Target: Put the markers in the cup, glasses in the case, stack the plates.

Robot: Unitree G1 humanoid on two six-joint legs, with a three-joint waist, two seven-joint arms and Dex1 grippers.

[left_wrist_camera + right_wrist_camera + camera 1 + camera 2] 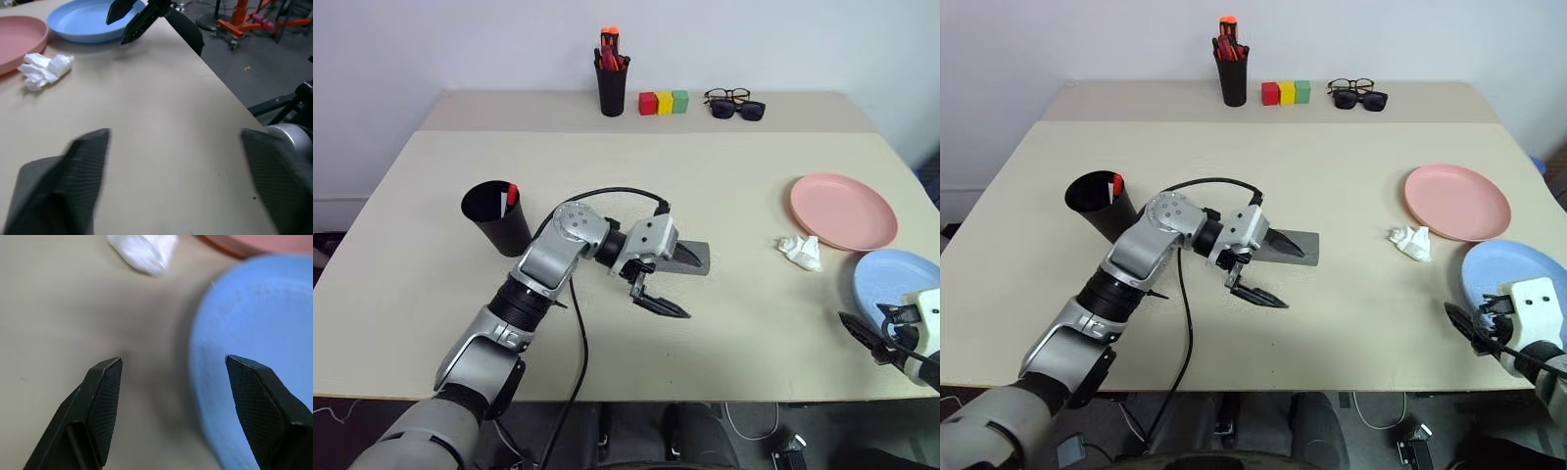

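Nearest the camera, the left gripper (668, 286) hovers over mid-table with its jaws spread and empty, just in front of the grey case (693, 257). Far left stands the cup (496, 217) with the markers (510, 195) inside. Right of the case lie a crumpled tissue (801, 252), the pink plate (843, 211) and the blue plate (899, 279), whose near edge lies before the right gripper (173, 382), its jaws spread empty.

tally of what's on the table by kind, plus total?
Plates: 2, pink and light blue
Black cups: 2, wide and narrow pen pot
Eyewear: 2, spectacles and sunglasses
Blocks: 3
Grey case: 1
Crumpled tissue: 1
Total: 11, pens not counted
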